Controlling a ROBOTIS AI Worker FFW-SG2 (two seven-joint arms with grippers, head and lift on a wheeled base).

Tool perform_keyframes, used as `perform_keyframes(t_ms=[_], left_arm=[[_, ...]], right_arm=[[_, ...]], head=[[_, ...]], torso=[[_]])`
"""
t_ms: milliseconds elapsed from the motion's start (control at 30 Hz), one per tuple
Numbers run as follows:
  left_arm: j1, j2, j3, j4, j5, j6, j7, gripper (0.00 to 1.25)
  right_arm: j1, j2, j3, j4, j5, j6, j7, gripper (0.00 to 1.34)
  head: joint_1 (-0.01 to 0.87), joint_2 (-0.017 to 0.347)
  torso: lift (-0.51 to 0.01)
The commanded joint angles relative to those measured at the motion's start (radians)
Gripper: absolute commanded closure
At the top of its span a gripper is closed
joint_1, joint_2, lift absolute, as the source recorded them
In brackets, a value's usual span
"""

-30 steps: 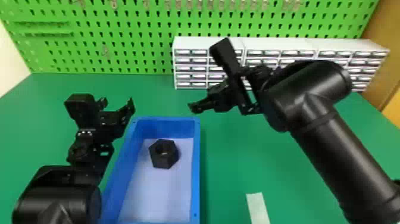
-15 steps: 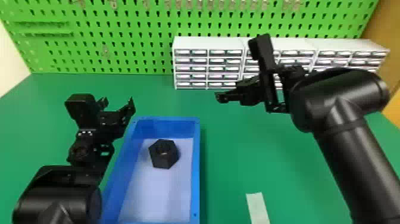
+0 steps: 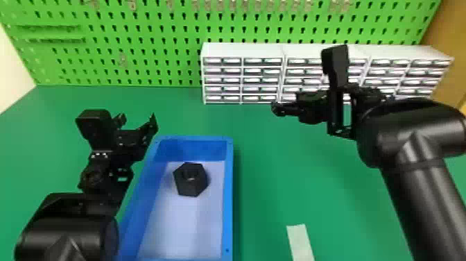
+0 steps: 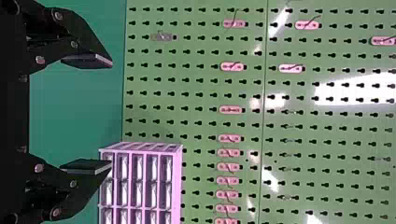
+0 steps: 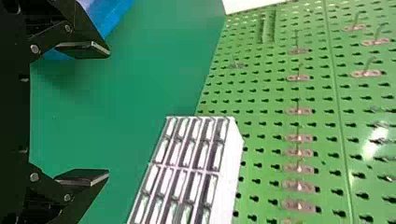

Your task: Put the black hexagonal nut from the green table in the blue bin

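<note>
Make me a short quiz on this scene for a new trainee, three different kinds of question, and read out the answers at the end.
1. True or false: The black hexagonal nut lies inside the blue rectangular bin.

2. Where is the flat white strip?
A) In the bin, next to the nut
B) On the green table, to the right of the bin
C) On top of the white drawer cabinets

3. Fill in the missing word: The jaws of the robot's right gripper are ____.

Key: 1. True; 2. B; 3. open
</note>
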Motion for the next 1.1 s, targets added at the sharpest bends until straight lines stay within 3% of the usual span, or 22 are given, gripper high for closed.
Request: perform_keyframes(t_ms=[0,567,1067], left_arm=[[0.000,0.000,0.000,-0.001,0.000,0.000,0.000,0.49],[0.003,0.000,0.005,-0.003,0.003,0.000,0.000,0.49],[0.001,0.000,0.005,-0.003,0.003,-0.001,0.000,0.49]], right_arm=[[0.028,0.018,-0.043,0.002,0.002,-0.057,-0.013,0.37],[0.140,0.059,-0.120,0.000,-0.086,-0.287,-0.192,0.37],[0.231,0.076,-0.128,0.002,-0.087,-0.479,-0.355,0.37]], head=[[0.686,0.051],[0.686,0.051],[0.686,0.051]], torso=[[-0.096],[-0.096],[-0.096]])
